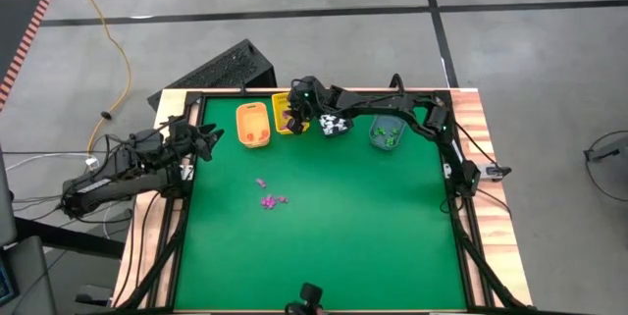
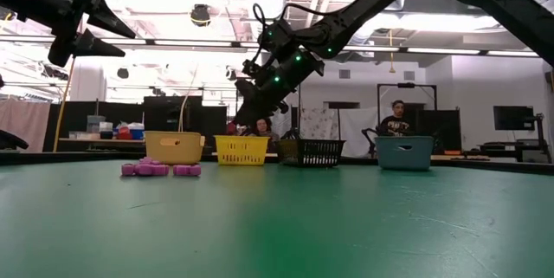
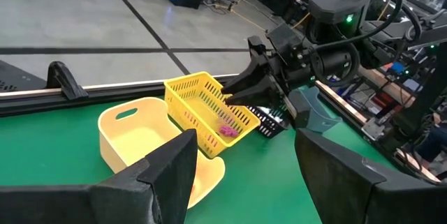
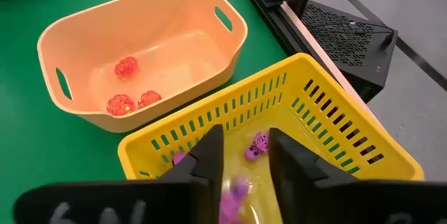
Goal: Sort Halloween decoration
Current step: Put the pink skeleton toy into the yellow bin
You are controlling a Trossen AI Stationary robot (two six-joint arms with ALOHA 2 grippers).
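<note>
Purple trinkets at your yellow basket

Your right claw point(image 4: 241, 155), fingers narrowly parted, hangs over the yellow basket point(image 4: 335, 123) holding purple trinkets point(image 4: 257, 145); more purple pieces point(image 1: 269, 197) lie mid-worktop point(image 1: 373, 227). Orange trinkets point(image 4: 126, 67) sit in the peach bin point(image 4: 140, 15). Your left claw point(image 3: 241, 161) waits wide at the left edge.

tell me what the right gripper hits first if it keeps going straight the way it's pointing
Probably the inside of the yellow basket: the right gripper points down into it, over the purple trinkets lying there. Depth is hard to judge.
</note>
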